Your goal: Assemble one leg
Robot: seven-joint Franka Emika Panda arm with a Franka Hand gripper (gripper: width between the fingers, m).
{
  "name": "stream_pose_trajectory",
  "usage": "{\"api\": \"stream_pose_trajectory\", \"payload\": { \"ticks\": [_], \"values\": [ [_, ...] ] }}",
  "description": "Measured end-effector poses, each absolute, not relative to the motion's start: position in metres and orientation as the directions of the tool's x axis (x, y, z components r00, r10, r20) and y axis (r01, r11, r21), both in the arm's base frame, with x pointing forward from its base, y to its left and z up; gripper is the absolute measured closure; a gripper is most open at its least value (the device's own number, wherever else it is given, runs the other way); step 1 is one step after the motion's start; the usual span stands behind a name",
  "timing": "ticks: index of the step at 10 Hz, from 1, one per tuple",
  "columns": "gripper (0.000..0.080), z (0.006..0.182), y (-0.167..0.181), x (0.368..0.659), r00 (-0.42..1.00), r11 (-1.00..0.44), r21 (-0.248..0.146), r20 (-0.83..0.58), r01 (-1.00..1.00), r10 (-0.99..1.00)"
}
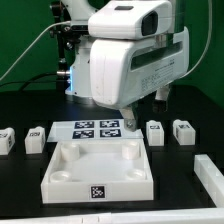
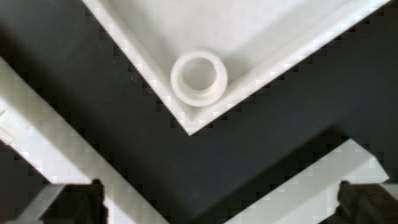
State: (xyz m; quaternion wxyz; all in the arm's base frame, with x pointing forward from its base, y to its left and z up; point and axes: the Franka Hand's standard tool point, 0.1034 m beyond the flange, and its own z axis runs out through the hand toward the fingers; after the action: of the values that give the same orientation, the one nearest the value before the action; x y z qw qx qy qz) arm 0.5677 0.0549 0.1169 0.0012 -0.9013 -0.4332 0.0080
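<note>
In the exterior view, the pincer (image 1: 128, 119) of the white arm hangs low near the far rim of the large white square plastic panel (image 1: 70, 185) and the thin flat white marker board (image 1: 95, 128). The nearest small white, roughly cubic plastic leg (image 1: 155, 131), tagged in black and white, is seen just beside the pincer toward the exterior view's right, resting on the matt black counter (image 1: 30, 200). A second leg (image 1: 182, 130) lies beyond it. A third leg (image 1: 36, 138) and a fourth leg (image 1: 5, 140) are set well apart from the pincer on the other side. No leg is seated in the panel, so the task is judged hardly begun: picking, carrying and fitting are all left. A green wall (image 1: 205, 40) is made out behind the arm (with dark cables hanging beside it).

In the wrist view, a corner of the panel (image 2: 267, 40) with its round socket (image 2: 198, 77) is shown ahead of the pincer (image 2: 205, 200), and the socket is unfilled. The dark fingers (image 2: 68, 205) are spread wide with black counter (image 2: 196, 165) and parts of a white frame between them, and nothing is gripped. No leg is seen here.
</note>
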Motion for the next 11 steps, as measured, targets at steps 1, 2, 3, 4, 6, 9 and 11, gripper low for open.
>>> {"api": "stream_pose_trajectory", "payload": {
  "ticks": [1,2,3,4,6,9,11],
  "values": [
    [0.0150,0.117,0.055,0.568,0.625,-0.625,-0.009,-0.013,0.781,0.781],
    [0.0150,0.117,0.055,0.568,0.625,-0.625,-0.009,-0.013,0.781,0.781],
    [0.0150,0.117,0.055,0.568,0.625,-0.625,-0.009,-0.013,0.781,0.781],
    [0.0150,0.117,0.055,0.568,0.625,-0.625,-0.009,-0.013,0.781,0.781],
    [0.0150,0.117,0.055,0.568,0.625,-0.625,-0.009,-0.013,0.781,0.781],
    [0.0150,0.114,0.052,0.551,0.560,-0.560,-0.014,-0.018,0.828,0.828],
    [0.0150,0.107,0.031,0.524,0.311,-0.311,-0.014,-0.014,0.950,0.950]
  ]
}}
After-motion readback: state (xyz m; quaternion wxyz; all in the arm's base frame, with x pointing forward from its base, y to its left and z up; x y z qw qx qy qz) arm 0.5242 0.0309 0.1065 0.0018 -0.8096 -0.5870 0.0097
